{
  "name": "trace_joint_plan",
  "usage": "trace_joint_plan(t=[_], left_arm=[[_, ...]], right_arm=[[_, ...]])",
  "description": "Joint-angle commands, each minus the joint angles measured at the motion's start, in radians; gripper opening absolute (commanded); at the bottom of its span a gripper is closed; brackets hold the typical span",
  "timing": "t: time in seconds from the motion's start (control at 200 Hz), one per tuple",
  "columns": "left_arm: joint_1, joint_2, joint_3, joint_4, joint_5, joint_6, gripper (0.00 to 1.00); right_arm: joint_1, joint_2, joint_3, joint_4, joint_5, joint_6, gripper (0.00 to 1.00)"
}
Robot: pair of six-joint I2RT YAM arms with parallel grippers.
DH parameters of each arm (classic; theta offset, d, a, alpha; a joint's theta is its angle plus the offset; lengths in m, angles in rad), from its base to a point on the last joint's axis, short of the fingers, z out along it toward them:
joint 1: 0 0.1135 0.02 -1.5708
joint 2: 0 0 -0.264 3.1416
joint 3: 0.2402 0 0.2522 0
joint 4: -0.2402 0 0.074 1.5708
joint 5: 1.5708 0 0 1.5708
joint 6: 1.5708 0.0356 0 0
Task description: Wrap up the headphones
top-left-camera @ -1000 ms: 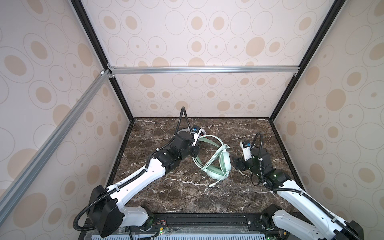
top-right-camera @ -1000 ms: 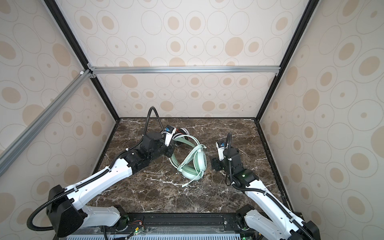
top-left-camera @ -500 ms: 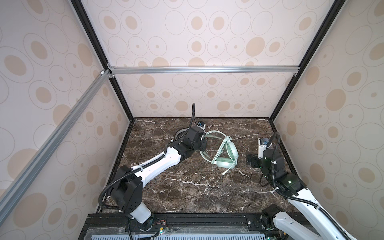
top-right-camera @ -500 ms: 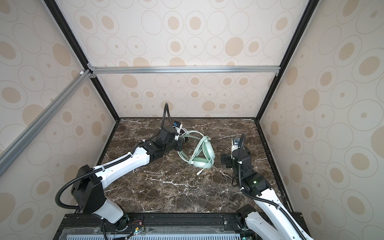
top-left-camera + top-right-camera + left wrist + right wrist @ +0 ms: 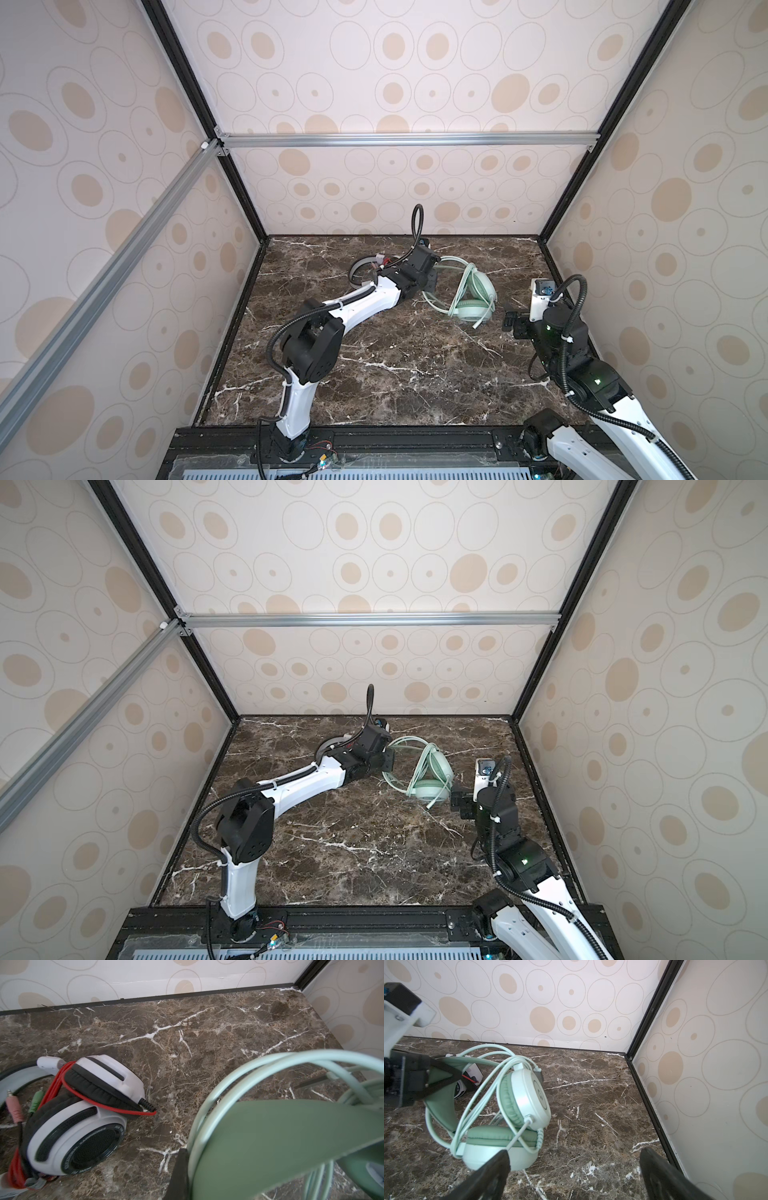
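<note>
The mint-green headphones rest on their ear cups on the marble table, right of centre in both top views. Their pale cord is looped loosely around the headband and cups. My left gripper is shut on the green headband; only one of its fingers shows in the left wrist view. My right gripper stands open just right of the lower cup, with nothing between its fingers. The white headphones, with black pads and red cord, lie behind my left arm.
Pink and green jack plugs lie beside the white headset. The back wall and right wall of the enclosure stand close. Bare marble stretches toward the front edge.
My left arm has carried the mint-green headphones right and toward the back, then set the cups down. My right gripper has opened wider and drawn off to the right.
</note>
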Motion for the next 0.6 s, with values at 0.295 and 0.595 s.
trace_joint_plan(t=[0.295,0.595], left_arm=[[-0.012,0.193,0.303,-0.056,0.006,-0.099,0.00],[-0.013,0.279,0.355,-0.040,0.034,-0.092,0.00]], right_arm=[[-0.008,-0.017,0.009,0.012,0.005,-0.006,1.00],[-0.013,-0.058,0.003,0.013,-0.006,-0.006,1.00]])
